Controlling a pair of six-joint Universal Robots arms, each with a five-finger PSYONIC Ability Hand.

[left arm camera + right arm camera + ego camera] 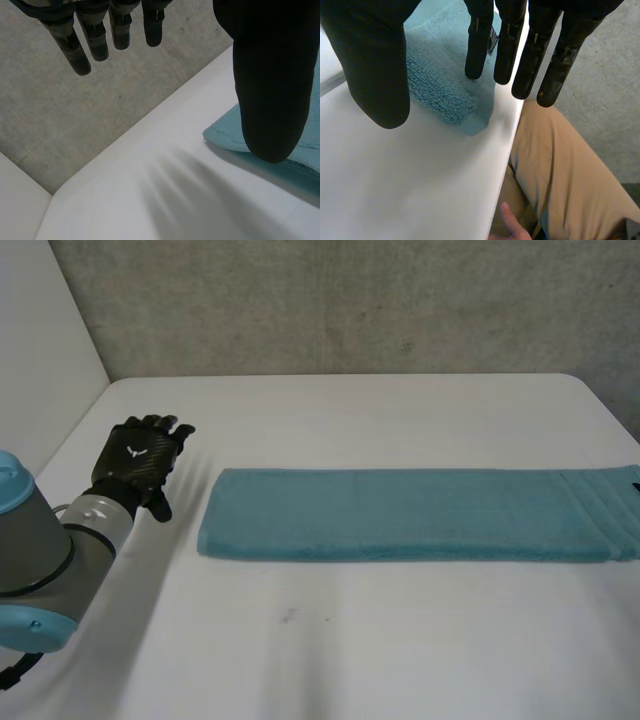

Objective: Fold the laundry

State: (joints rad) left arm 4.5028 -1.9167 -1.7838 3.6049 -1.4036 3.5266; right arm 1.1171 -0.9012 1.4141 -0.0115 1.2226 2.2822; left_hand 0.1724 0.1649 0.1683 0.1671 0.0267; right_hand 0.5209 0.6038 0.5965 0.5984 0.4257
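Observation:
A teal towel (400, 515) lies folded into a long flat strip across the middle of the white table (350, 650). My left hand (140, 460) hovers open above the table just beyond the towel's left end, fingers straight. In the left wrist view its thumb (270, 90) hangs over the towel's near corner (222, 135) and holds nothing. In the right wrist view my right hand (507, 50) hovers open above the towel's right end (435, 85), by the table's edge. Its fingers are straight, its thumb (375, 65) stands apart from them, and no cloth is pinched.
A person sits close to the table's right edge, with a leg in tan trousers (560, 170) and a hand (512, 227) below the rim. A grey wall (350, 300) runs behind the table. Bare tabletop lies in front of the towel.

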